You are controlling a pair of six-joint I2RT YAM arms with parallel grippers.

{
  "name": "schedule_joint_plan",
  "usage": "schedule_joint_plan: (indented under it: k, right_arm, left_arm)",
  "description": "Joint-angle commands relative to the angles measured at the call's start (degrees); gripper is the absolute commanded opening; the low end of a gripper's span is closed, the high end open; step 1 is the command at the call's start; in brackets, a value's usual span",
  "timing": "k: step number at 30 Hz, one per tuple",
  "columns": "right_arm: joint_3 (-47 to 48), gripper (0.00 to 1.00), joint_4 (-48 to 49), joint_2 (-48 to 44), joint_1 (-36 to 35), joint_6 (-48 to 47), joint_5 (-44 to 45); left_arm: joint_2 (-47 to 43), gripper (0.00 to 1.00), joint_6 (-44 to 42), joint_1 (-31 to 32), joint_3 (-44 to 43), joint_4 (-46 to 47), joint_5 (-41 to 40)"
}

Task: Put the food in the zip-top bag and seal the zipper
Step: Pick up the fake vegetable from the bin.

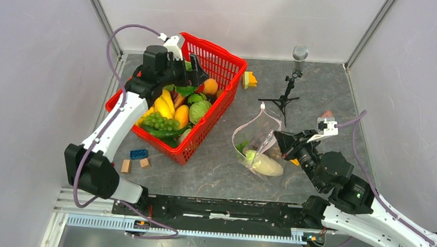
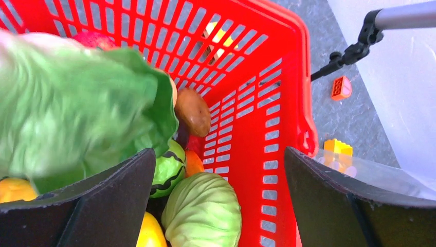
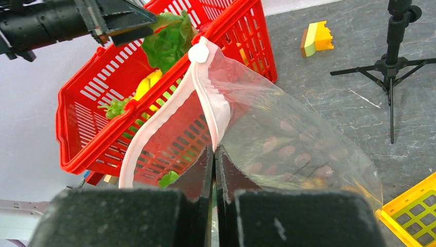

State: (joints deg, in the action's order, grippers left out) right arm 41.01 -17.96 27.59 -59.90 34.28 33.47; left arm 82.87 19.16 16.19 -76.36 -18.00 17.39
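Two right jaws pinch the zip-top bag's [image 3: 288, 128] zipper [image 3: 206, 98] between them.

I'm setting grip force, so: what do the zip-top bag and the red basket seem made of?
The zip-top bag looks like thin, glossy clear plastic film: the table shows through and it creases. Its zipper seems a thicker, matte pale pink plastic strip. The basket looks like rigid moulded red plastic, judging by its even slotted walls.
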Motion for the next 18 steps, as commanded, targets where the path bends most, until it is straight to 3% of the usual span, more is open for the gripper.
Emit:
schedule_joint_plan:
  k: [1, 4, 9, 18]
  right_arm:
    - [0.05, 0.04, 2.08, 0.44, 0.00, -0.92, 0.59]
    - [0.20, 0.04, 2.05, 0.67, 0.03, -0.98, 0.50]
    - [0.22, 0.04, 1.92, 0.63, 0.05, -1.13, 0.80]
    - [0.38, 0.04, 1.90, 0.75, 0.03, -1.43, 0.99]
  left_arm:
    - [-4.50, 1.00, 0.47, -0.28, -0.46, 0.47, -5.89]
    - [-5.26, 1.00, 4.24, -1.37, 1.80, 1.62, -14.94]
    - [-4.20, 1.00, 10.37, -5.65, 5.80, 7.33, -16.04]
    - [2.83, 1.00, 5.21, -6.17, 4.26, 4.66, -21.47]
